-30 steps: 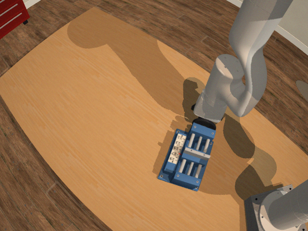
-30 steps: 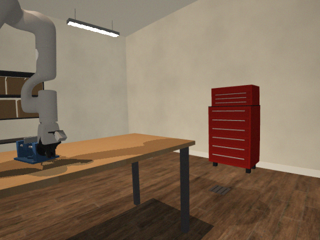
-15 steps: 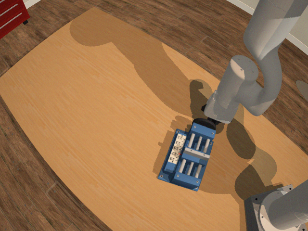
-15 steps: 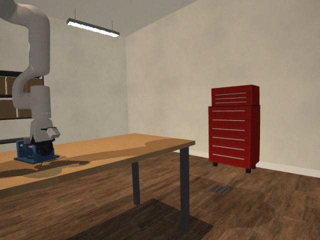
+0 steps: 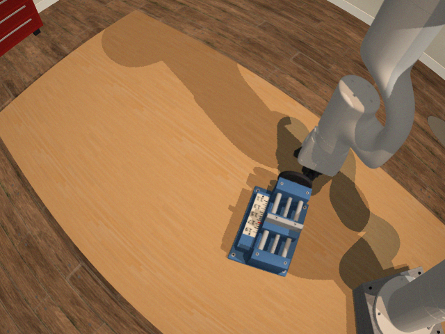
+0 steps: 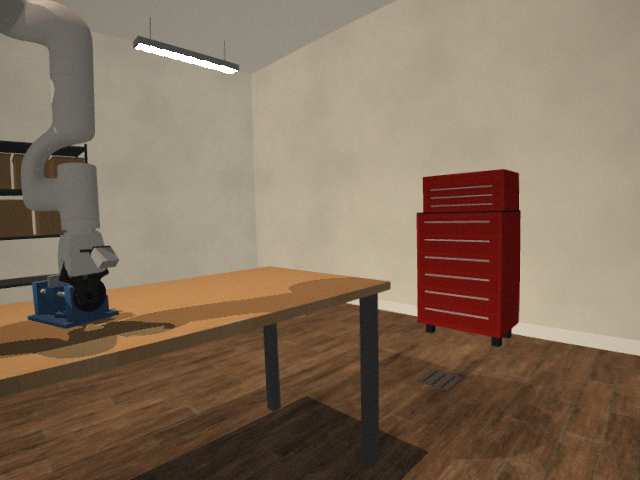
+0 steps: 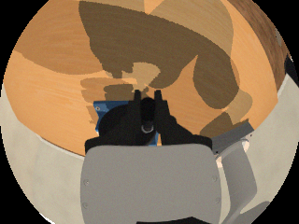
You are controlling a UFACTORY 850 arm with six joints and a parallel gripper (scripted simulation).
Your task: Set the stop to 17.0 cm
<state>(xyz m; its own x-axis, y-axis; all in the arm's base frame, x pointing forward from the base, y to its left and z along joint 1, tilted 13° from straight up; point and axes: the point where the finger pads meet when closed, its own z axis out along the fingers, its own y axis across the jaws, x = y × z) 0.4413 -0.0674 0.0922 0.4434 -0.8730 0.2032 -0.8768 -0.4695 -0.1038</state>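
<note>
Black claw (image 5: 309, 173) (image 6: 88, 279) (image 7: 147, 98) of mine is nearly closed, gripping the knob (image 7: 148, 109) of the handwheel (image 5: 295, 177) (image 6: 88, 293) (image 7: 112, 125). On the white scale (image 5: 256, 214), red mark (image 5: 259, 223) stands near 17.

A red tool chest (image 5: 16, 26) (image 6: 459, 268) with pale drawer pulls stands on dark feet against the wall (image 6: 439, 118) at the right of the exterior frame, its corner showing at the upper left of the top view. Brown boxes (image 6: 15, 218) line a black shelf (image 6: 31, 237) at the left edge of the exterior frame, while a lit lamp (image 6: 186, 55) hangs from two thin rods at the upper left. A slatted gray vent (image 6: 439, 379) lies in the brown plank floor (image 5: 39, 291) (image 6: 310, 372) at the lower right, below the chest, with white baseboard (image 6: 578, 341) running behind.
</note>
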